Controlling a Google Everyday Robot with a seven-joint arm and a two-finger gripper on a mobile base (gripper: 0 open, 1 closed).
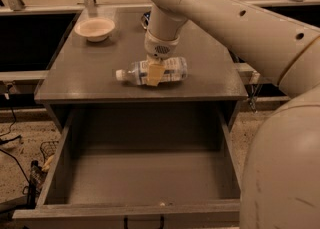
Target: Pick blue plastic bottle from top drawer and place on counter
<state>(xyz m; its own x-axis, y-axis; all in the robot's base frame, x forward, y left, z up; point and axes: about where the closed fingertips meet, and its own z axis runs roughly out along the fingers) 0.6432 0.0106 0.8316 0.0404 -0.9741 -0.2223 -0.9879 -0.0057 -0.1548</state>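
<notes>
No legible text, label (172,69) on blue plastic bottle (134,74) unreadable, end effector (154,71) at the bottle, on counter (85,78)

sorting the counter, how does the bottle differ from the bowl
The blue plastic bottle lies on its side near the counter front, clamped by the gripper; the bowl stands upright at the back left, untouched. The bottle is clear, the bowl pale. Both rest on the counter.
</notes>
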